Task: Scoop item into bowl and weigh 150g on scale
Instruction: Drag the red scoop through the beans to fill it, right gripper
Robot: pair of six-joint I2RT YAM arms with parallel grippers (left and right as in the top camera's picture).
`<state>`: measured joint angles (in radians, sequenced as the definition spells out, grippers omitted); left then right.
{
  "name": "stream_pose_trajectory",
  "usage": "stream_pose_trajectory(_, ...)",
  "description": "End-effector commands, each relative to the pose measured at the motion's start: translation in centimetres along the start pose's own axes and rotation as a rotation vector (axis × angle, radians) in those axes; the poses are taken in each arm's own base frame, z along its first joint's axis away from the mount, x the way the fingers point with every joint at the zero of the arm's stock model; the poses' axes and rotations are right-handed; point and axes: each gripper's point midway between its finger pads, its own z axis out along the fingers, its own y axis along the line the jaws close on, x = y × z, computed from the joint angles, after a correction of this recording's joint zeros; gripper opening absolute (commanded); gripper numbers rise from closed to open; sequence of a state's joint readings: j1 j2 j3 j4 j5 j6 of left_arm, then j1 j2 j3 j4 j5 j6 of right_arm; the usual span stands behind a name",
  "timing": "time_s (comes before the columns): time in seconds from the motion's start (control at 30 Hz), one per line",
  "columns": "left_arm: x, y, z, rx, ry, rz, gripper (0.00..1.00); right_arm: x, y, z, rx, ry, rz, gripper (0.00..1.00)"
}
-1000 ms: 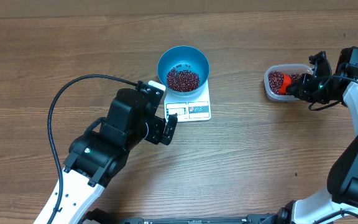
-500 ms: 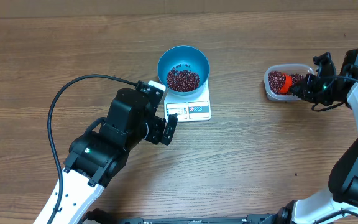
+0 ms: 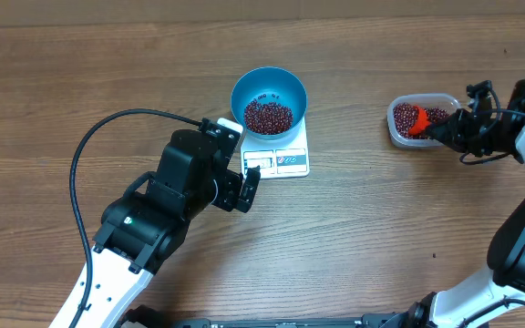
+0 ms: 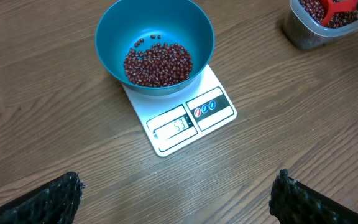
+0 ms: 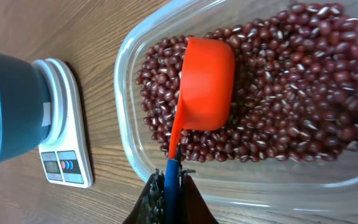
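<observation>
While your right claw point(image 5: 168, 186) is clamped tight on the thin handle of the orange scoop point(image 5: 207, 84), the cup of that scoop sits down among the beans point(image 5: 291, 93) in the clear tub point(image 5: 126, 130). Its rounded back faces the wrist camera, so you cannot see whether it is loaded. Handle and cup make one straight line, with the handle end in the claw and the cup end pointing away from it. From overhead that line runs nearly across the table point(image 3: 381, 228), cup leading to your left, which is the way the blue bowl point(image 3: 237, 87) lies. The bowl stands on the white scale point(image 4: 211, 107), well apart from the tub, with bare wood between them. So the carry goes leftward along the scoop's own axis and the cup arrives first. I judge you must keep it level or beans will spill.

Your left claw point(image 4: 176, 196) is spread wide and holds nothing. It hovers just in front of the scale, nearer the bowl than the right one, but it has no tool, so the job belongs to the right arm. A shallow heap point(image 4: 157, 62) of beans lies in the bowl's bottom. The display digits are too blurred to trust, though so small a heap suggests more scoops are needed.
</observation>
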<state>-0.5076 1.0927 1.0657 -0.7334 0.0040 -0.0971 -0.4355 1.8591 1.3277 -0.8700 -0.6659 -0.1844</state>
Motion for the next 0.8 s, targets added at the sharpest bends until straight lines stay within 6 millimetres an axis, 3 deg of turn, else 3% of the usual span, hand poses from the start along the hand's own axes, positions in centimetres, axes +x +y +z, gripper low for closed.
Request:
stream_pose_trajectory(0.0,0.2,0.4,0.1,-0.013,0.005,0.003,0.99,-0.4,-0.7,-0.1,-0.029,-0.012,0.028,0.04)
stream_pose_trajectory(0.2,0.2,0.4,0.1,-0.013,0.005,0.003,1.0,-1.2,-2.3,-0.8,-0.026,-0.056,0.087,0.04)
stream_pose_trajectory(0.37,0.2,0.4,0.1,-0.013,0.005,0.003,1.0,-0.7,-3.2,0.2,-0.036,-0.03,0.124,0.04)
stream_pose_trajectory(0.77,0.2,0.4,0.1,-0.013,0.005,0.003,0.99,-1.0,-1.2,0.4,-0.183,-0.04,0.129,0.04)
